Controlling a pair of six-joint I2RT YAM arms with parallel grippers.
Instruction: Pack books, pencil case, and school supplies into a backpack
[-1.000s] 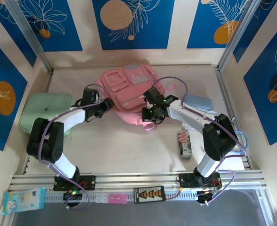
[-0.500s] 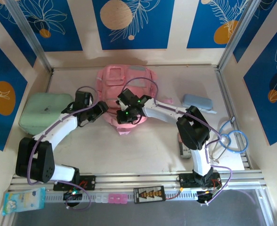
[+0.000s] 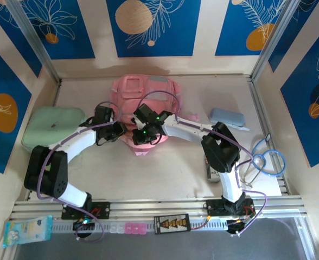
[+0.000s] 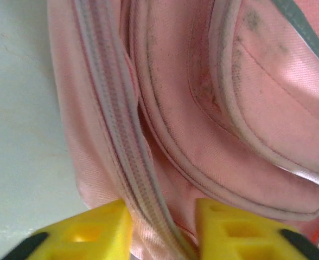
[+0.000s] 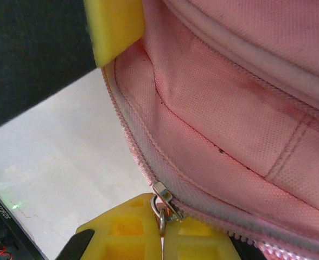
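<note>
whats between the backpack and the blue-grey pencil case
Top view: the right arm's white forearm and a pink strap end lie between backpack and pencil case.

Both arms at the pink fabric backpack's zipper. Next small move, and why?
Probably the right gripper should draw the metal zipper pull slightly along the closed teeth. It is shut on that pull, the zipper of the pink fabric backpack gapes behind it, and the left gripper straddles the seam as a brace; its clamp is unclear.

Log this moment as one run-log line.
left gripper: jaws closing on backpack zipper edge | right gripper: jaws shut on zipper pull | pencil case: outside backpack
</note>
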